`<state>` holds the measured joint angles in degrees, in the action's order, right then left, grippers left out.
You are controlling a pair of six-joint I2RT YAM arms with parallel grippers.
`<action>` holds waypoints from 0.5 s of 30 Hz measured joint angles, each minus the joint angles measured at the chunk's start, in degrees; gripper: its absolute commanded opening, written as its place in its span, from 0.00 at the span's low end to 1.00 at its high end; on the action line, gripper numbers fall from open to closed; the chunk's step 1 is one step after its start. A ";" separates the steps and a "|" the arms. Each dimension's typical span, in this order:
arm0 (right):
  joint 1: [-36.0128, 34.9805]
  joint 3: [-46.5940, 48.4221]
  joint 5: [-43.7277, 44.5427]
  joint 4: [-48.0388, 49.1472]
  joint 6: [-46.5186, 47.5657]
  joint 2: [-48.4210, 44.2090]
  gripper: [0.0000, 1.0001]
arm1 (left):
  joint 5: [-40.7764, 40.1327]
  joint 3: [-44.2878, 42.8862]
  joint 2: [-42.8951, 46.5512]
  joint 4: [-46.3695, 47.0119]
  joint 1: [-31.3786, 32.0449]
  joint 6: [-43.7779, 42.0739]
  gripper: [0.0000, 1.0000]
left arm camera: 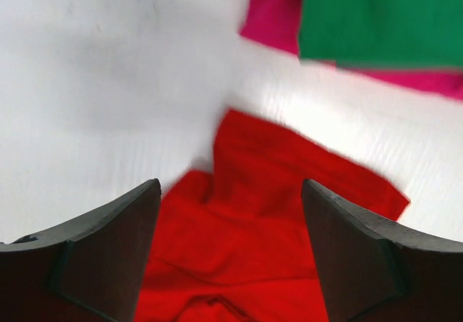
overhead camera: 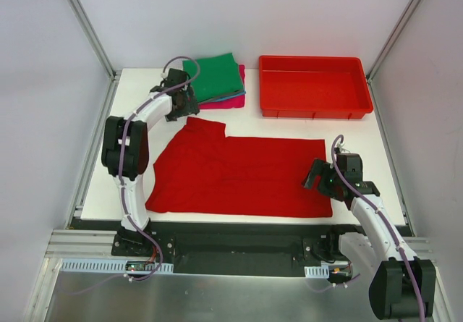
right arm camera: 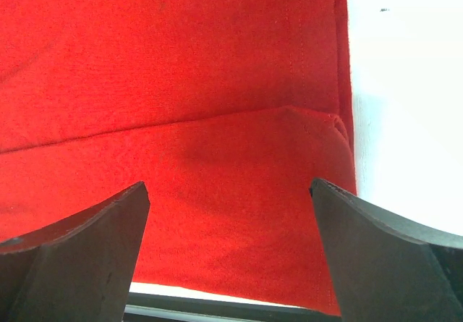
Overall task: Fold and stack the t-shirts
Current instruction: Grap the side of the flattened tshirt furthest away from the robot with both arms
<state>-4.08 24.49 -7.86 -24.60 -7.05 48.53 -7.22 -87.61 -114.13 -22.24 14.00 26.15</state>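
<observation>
from above, i read this as the next fold of the red t-shirt (overhead camera: 239, 174) just being set up. it lies folded in half lengthwise across the middle of the desk (overhead camera: 362, 145), while the green t-shirt (overhead camera: 213, 77) sits folded on the magenta t-shirt (overhead camera: 226, 103) at the far edge, beside the red bin (overhead camera: 315, 87). the left end effector (overhead camera: 182, 105) hangs at the shirt's far left corner, the right end effector (overhead camera: 318, 177) at its near right corner

in the left wrist view, which is blurred, the jaws stand wide apart with nothing between them, and the red t-shirt's sleeve lies just below and ahead

in the right wrist view the jaws are equally wide and empty, over the red cloth close to its right edge, with a fold line running across ahead of them. next, i think, each side must drop onto its corner and pinch the cloth cleanly before lifting
</observation>
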 measured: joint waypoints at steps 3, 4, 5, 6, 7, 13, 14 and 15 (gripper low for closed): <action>0.02 0.00 0.02 -0.15 0.07 0.00 0.96 | 1.18 -4.66 -3.74 0.15 -2.84 -0.17 0.70; 0.02 0.00 0.02 -0.15 0.07 0.00 0.96 | 1.27 -6.43 -5.25 0.31 -3.39 -0.26 0.69; 0.02 0.00 0.02 -0.15 0.09 0.00 0.96 | 1.33 -7.98 -6.80 0.52 -3.69 -0.44 0.64; 0.02 0.00 0.02 -0.15 0.09 0.02 0.96 | 1.60 -9.40 -8.33 0.52 -3.80 -0.68 0.63; 0.04 0.00 0.04 -0.15 0.09 0.02 0.96 | 2.12 -10.27 -9.40 0.57 -3.80 -0.87 0.60; 0.04 0.02 0.17 -0.15 0.09 0.92 0.96 | 4.22 -13.99 -14.51 -0.13 -3.19 -2.05 0.49; 0.04 0.00 0.15 -0.15 0.09 1.01 0.96 | 4.26 -14.88 -14.95 -0.55 -3.19 -1.97 0.49; 0.04 0.00 0.17 -0.17 0.09 1.03 0.96 | 4.37 -15.50 -15.30 -0.83 -3.17 -1.95 0.45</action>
<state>-4.03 24.49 -7.68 -24.77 -6.96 49.56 -2.85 -103.11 -129.43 -23.07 10.83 24.21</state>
